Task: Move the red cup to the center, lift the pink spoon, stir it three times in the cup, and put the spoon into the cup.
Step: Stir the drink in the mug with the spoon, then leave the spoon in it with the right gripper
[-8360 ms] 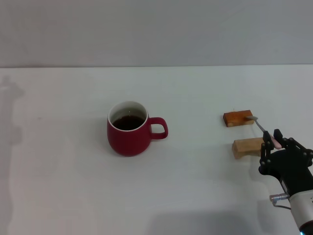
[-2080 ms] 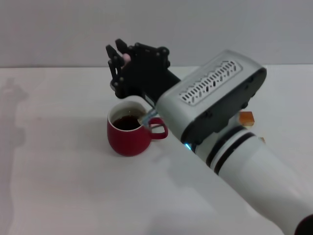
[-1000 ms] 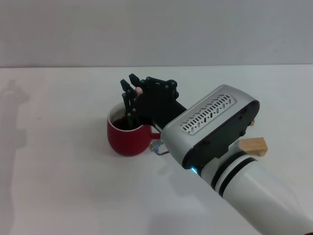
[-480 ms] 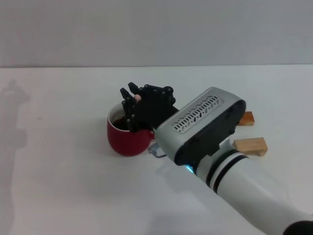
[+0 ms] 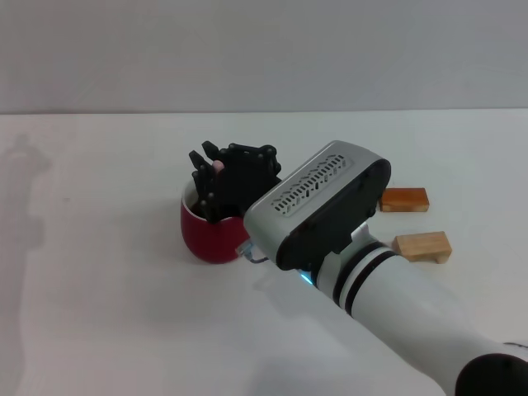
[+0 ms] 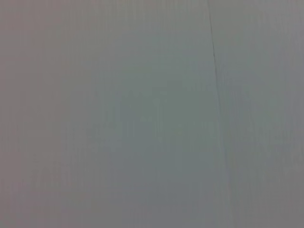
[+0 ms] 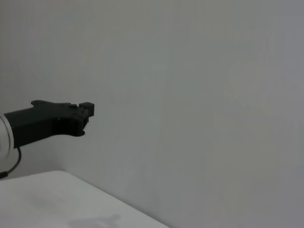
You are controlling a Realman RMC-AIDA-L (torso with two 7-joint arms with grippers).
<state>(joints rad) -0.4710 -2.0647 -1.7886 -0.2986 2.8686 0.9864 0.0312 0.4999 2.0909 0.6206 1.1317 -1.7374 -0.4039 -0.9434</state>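
Note:
The red cup [image 5: 204,238] stands on the white table [image 5: 99,272], left of the middle; only its near wall shows below my right gripper. My right gripper [image 5: 208,175] hangs over the cup's mouth, fingers pointing nearly level to the left across it, shut on the pink spoon, whose pale pink handle end [image 5: 218,166] shows between the fingers. The spoon's bowl and the liquid are hidden by the gripper. My left gripper [image 7: 64,121] shows only in the right wrist view, far off to the side and above the table.
Two small wooden blocks lie at the right: a darker orange one [image 5: 403,200] and a pale one [image 5: 421,246]. My right arm's white forearm [image 5: 330,214] crosses the table from the lower right. The left wrist view shows only a grey wall [image 6: 142,114].
My right gripper has risen with the spoon and moved left from near the blocks to over the cup. The forearm swung left with it. The cup stays put.

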